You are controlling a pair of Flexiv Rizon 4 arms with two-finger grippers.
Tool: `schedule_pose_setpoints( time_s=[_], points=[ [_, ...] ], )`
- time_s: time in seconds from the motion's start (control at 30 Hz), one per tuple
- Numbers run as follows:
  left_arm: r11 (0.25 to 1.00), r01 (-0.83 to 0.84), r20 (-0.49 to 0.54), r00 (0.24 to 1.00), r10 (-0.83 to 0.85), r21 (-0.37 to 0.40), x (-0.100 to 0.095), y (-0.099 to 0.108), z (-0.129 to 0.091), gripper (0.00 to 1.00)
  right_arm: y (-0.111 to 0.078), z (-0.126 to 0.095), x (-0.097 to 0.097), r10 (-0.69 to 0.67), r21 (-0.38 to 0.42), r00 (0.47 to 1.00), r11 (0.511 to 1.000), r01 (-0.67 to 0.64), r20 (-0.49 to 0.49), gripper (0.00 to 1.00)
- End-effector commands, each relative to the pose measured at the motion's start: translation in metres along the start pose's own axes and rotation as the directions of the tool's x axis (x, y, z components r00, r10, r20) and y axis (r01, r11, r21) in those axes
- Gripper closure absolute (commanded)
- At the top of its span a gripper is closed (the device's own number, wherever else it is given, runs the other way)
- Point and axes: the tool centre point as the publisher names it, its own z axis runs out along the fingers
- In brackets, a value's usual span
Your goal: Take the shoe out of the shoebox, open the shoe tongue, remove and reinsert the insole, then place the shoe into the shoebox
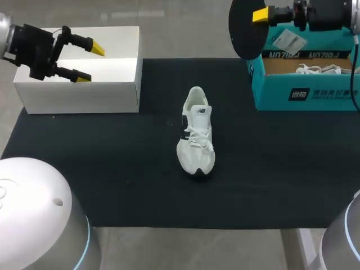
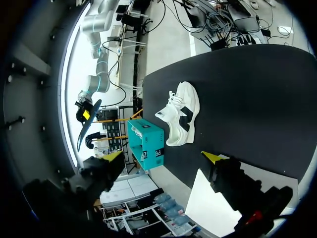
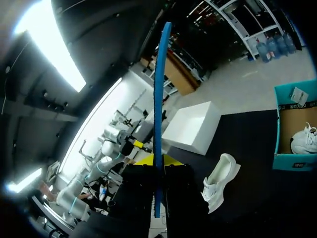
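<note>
Head view: the desk (image 1: 112, 185), covered by a black mat, is carrying every item.

1. A white box (image 1: 84, 84) is sitting at the far left corner of the desk.
2. The teal shoebox (image 1: 281, 90) is standing open at the far right corner. A second white shoe (image 1: 318, 69) is lying inside it.
3. The shoe (image 1: 197, 135) is lying upright on its sole at the middle of the desk, well apart from both boxes. Its toe is pointing toward the near edge and its heel toward the far edge. Its laces are lying loose across the top.
4. The insole (image 1: 247, 34) is hanging in the air above the inner end of the shoebox, clear of the desk. It is showing a dark face in the head view and a thin blue edge in the right wrist view.
5. The right claw (image 1: 256, 19) is pinching the insole, with one finger on each face and the insole standing on edge between them.
6. The left claw (image 1: 91, 63) is hovering above the white box with its fingers spread wide and nothing between them. In the left wrist view, the shoe and the shoebox are lying ahead of its yellow tips.
</note>
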Motion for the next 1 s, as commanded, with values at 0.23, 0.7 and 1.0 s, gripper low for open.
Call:
schedule_pose_setpoints(
  time_s=[0.23, 0.7, 1.0],
  points=[
    [0.999, 0.026, -0.02, 0.999, -0.027, -0.023, 0.013, 0.003, 0.013, 0.0, -0.004, 0.002, 0.004, 0.002, -0.005, 1.0, 1.0, -0.002, 0.004, 1.0],
    [0.995, 0.096, -0.048, 0.994, -0.096, -0.002, 0.019, 0.004, 0.015, 0.0, 0.01, 0.012, -0.006, -0.047, 0.001, 0.999, 0.999, 0.047, 0.008, 1.0],
    [0.995, 0.096, -0.048, 0.994, -0.096, -0.002, 0.019, 0.004, 0.015, 0.0, 0.018, 0.027, -0.017, -0.036, 0.01, 0.999, 0.999, 0.036, 0.01, 1.0]
  ],
)
